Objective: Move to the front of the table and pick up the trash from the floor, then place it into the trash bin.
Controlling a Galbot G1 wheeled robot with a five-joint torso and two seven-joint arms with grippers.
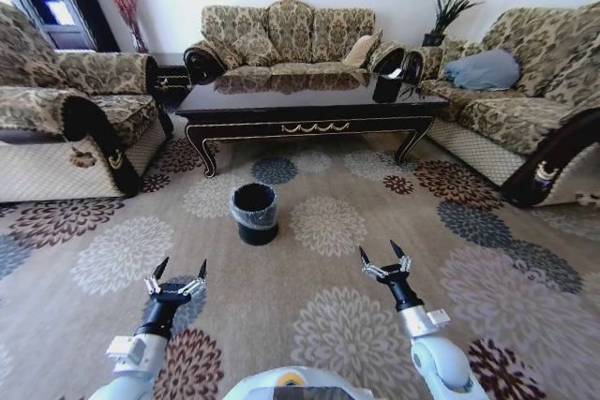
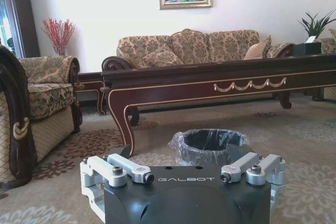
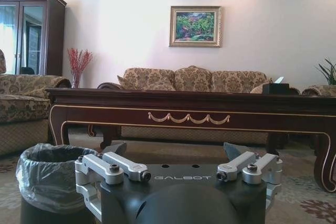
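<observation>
Carpet (image 1: 356, 325) w/ lined trash bin (image 1: 254, 214)

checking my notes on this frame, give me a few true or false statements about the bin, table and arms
1. The trash bin stands on the floor in front of the table. True.
2. The left tool is shut on a bottle. False: it is open and holds nothing.
3. The bin has a plastic liner over its rim. True.
4. The right tool rests on the tabletop. False: it is above the carpet, short of the table.
5. The bin lies tipped on its side. False: it is upright.
</observation>
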